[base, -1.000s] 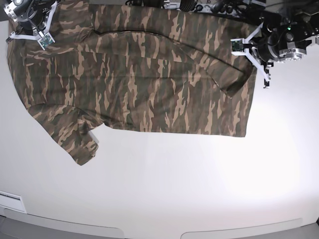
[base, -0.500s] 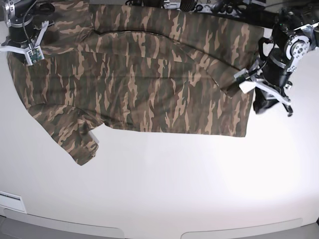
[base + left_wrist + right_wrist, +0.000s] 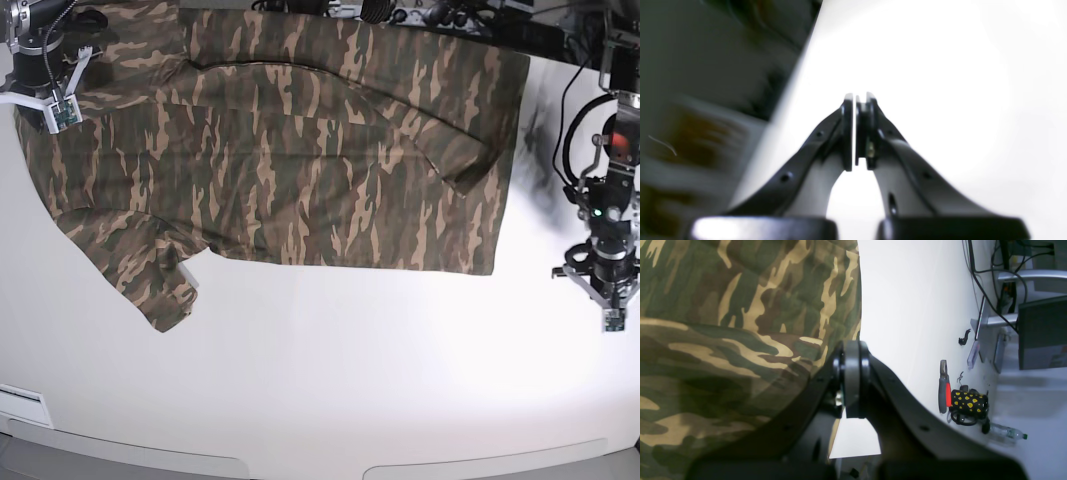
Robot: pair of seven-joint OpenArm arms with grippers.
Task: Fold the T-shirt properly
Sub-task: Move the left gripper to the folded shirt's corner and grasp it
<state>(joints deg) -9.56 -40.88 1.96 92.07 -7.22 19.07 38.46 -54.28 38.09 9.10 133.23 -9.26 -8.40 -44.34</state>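
Camouflage T-shirt lies spread on the white table. Left gripper, jaws together, hangs right of it. Right gripper, jaws together, holds nothing at its far-left edge.

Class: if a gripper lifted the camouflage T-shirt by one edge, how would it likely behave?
The T-shirt would probably droop and sag rather than hold shape: it lies flat with soft creases and a folded-over flap. It looks thin, so likely light. Pushed across the table, it would probably bunch up rather than slide whole.
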